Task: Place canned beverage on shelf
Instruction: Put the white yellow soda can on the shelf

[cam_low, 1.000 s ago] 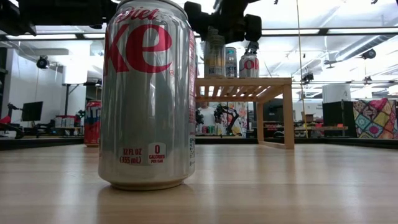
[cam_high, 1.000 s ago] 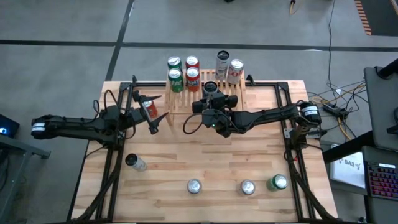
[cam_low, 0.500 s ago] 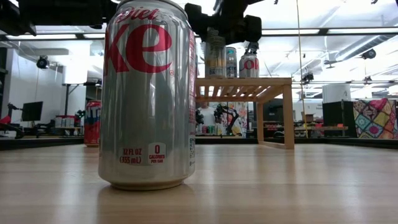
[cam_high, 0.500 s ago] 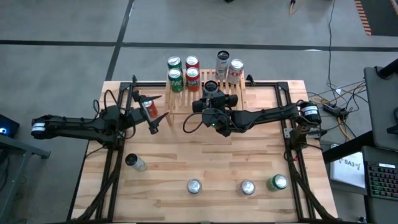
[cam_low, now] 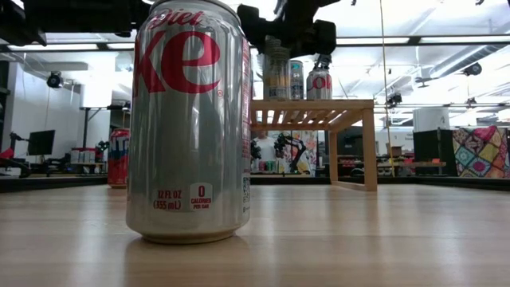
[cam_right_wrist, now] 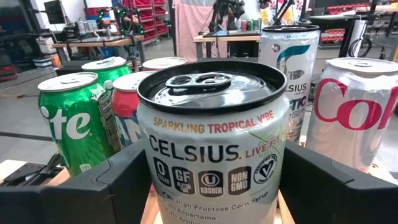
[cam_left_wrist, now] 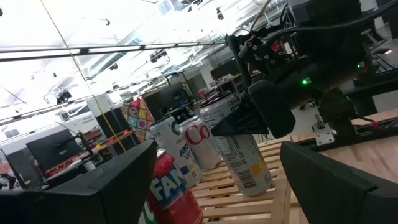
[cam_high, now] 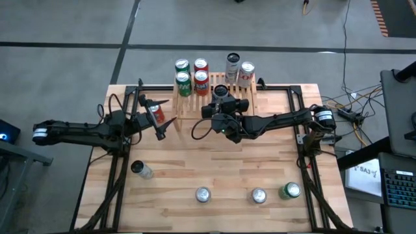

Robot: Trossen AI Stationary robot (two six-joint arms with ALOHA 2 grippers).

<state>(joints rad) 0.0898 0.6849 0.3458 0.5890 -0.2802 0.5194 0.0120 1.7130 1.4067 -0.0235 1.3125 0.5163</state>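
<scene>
The shelf (cam_high: 188, 107) stands at the table's far edge, and several cans stand upright on its slats. One is a silver Celsius can (cam_right_wrist: 214, 143), at the shelf's near edge (cam_high: 220, 91). My right gripper (cam_right_wrist: 214, 158) is open with a finger close on either side of this can, just below its rim. It shows above the shelf (cam_low: 319, 104) in the low view. My left gripper (cam_high: 162, 125) hangs open and empty left of the shelf, above a red can (cam_high: 155, 114) on the table. My right gripper's fingers (cam_right_wrist: 106, 186) lie close along the Celsius can's two sides (cam_right_wrist: 149, 168), coming level from the table's near side. Whether they touch it I cannot tell. The can stands upright with its bottom on the shelf's slats (cam_left_wrist: 292, 180).
Behind the Celsius can stand green cans (cam_high: 184, 73), red cans (cam_high: 201, 73), a tall silver can (cam_high: 233, 64) and a Diet Coke can (cam_high: 246, 73). On the table's near part are a black-rimmed can (cam_high: 142, 169), two silver cans (cam_high: 203, 194) (cam_high: 259, 195) and a green one (cam_high: 290, 190).
</scene>
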